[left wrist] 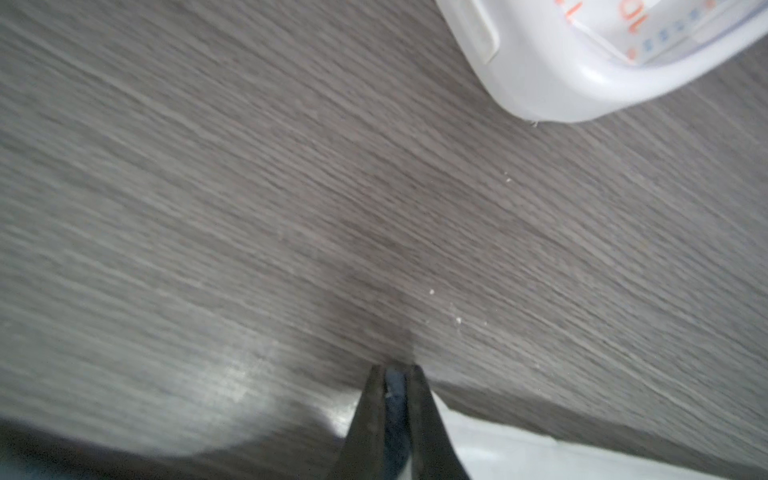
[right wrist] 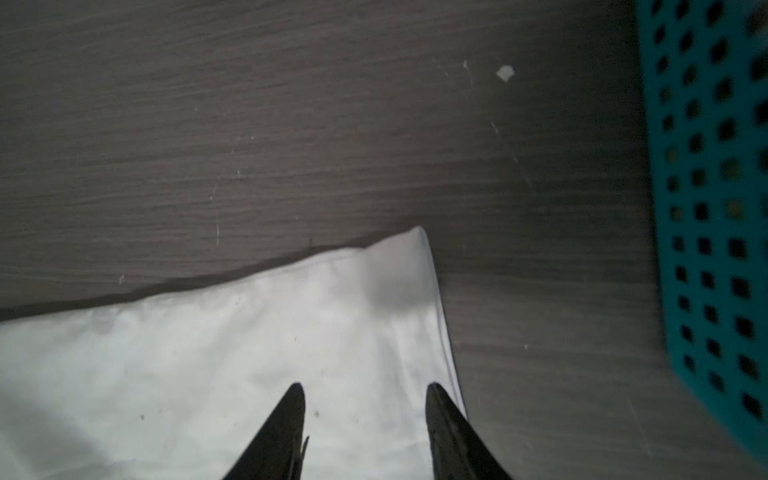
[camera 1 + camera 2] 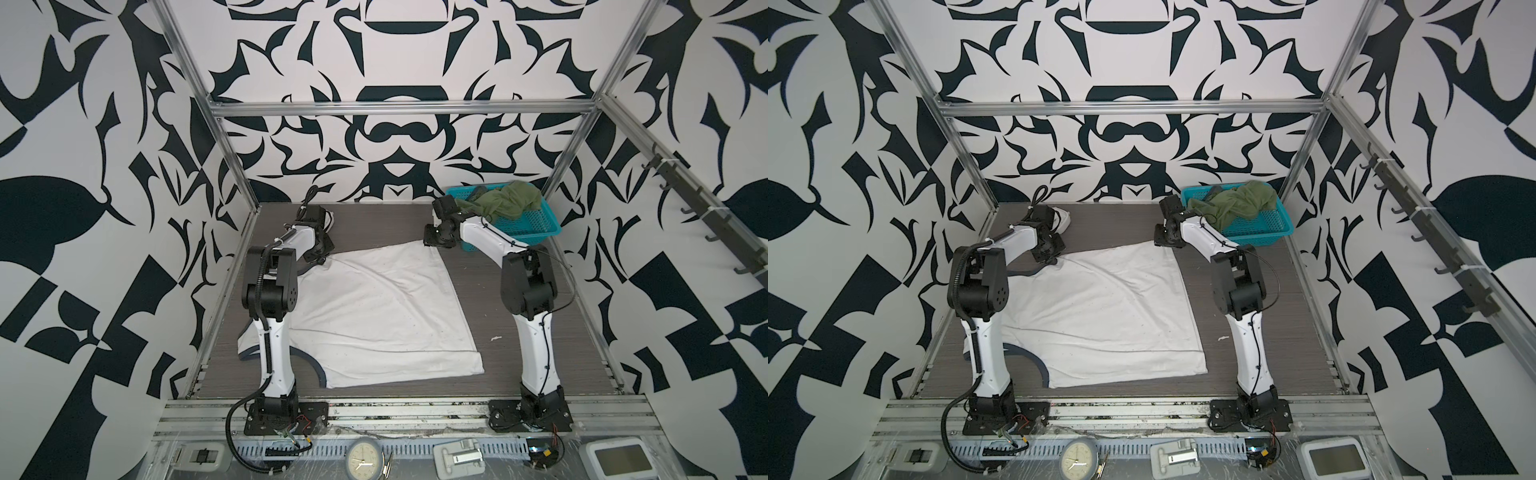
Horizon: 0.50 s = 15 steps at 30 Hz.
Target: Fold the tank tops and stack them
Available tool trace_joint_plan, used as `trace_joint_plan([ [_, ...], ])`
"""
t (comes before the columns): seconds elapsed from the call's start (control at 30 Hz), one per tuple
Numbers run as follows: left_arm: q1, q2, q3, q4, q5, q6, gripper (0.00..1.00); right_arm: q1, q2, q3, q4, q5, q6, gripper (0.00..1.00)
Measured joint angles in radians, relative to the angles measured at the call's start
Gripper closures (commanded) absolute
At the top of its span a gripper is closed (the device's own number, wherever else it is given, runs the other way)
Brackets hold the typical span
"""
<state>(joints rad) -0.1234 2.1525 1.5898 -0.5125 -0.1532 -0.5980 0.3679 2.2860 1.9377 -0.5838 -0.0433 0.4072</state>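
Across the counter's (image 3: 519,332) middle lies the white tank top (image 3: 374,307), long axis nine to three o'clock, straps toward nine. At eleven the left gripper (image 1: 392,374) pinches its navy trim, fingers clenched. At one the right gripper (image 2: 365,386), fingers parted, hangs right over the hem corner and looks the nearer arm for it. At two o'clock the olive tank top (image 3: 507,201) sits heaped in the basket (image 3: 536,226).

A robotics lab test cell. A left robot arm (image 3: 272,332) and a right robot arm (image 3: 536,349) are bolted to a slotted metal rail (image 3: 415,415) at the front of a grey wood-grain tabletop (image 3: 490,299). An aluminium frame (image 3: 399,109) boxes it in, the walls (image 3: 399,50) carry bold black-and-white patterns, and loose cables (image 3: 237,432) trail along the front.
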Motion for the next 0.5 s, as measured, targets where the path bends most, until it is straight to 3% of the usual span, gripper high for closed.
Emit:
trace_joint_plan([
  [0.23, 0.0, 0.0, 0.0, 0.001, 0.001, 0.0, 0.88, -0.002, 0.167, 0.228, -0.079, 0.08, -0.044, 0.54],
  [0.5, 0.0, 0.0, 0.0, 0.003, 0.004, 0.0, 0.88, -0.002, 0.25, 0.306, -0.129, 0.119, -0.087, 0.62],
])
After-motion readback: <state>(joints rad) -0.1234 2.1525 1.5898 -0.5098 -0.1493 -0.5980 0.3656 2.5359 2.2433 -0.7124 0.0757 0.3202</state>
